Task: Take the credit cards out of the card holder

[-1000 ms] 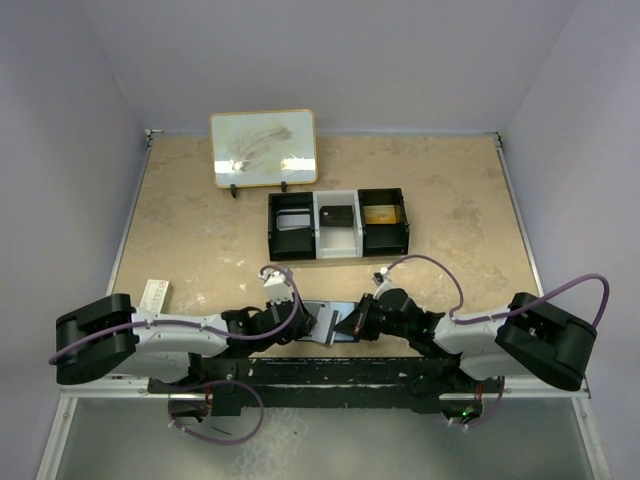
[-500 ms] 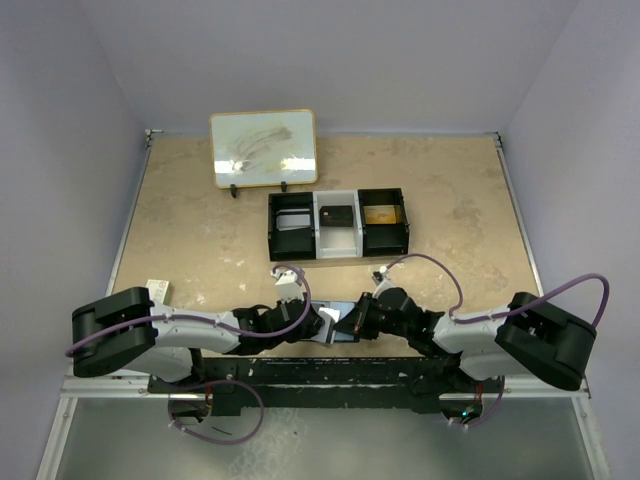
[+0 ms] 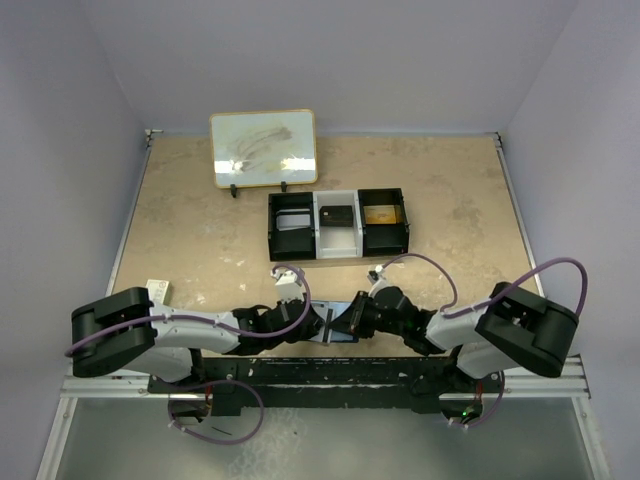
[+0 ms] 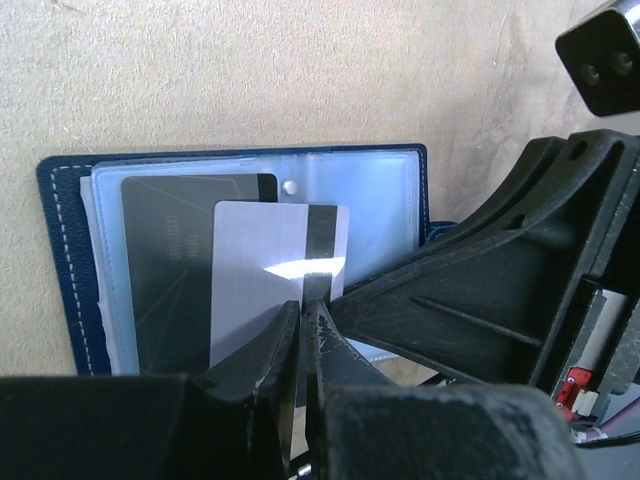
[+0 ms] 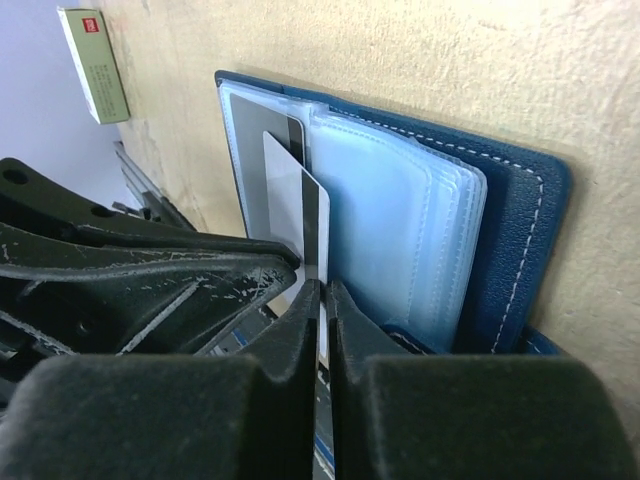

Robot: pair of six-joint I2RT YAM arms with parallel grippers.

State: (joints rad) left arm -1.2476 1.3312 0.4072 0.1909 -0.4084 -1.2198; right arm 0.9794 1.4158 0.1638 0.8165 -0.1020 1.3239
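Note:
The navy card holder (image 4: 60,260) lies open on the table between both grippers, near the front edge (image 3: 341,335). Its clear sleeves (image 5: 400,220) fan out. A dark card (image 4: 170,260) sits in a sleeve. A white card with a black stripe (image 4: 260,260) sticks partly out of the holder. My left gripper (image 4: 303,300) is shut on that card's edge. From the other side my right gripper (image 5: 322,290) has its jaws nearly together around the same card's edge (image 5: 285,195). In the top view the two grippers, left (image 3: 325,322) and right (image 3: 350,318), meet tip to tip.
A black three-compartment tray (image 3: 338,225) stands behind the holder, with a small whiteboard (image 3: 263,148) further back. A red-and-white box (image 3: 157,291) lies at the left by my left arm. The table's front rail is just in front of both wrists.
My left gripper moved right to the holder and shut on the white card. The right arm's elbow swung left a little, and its jaws stayed at the card.

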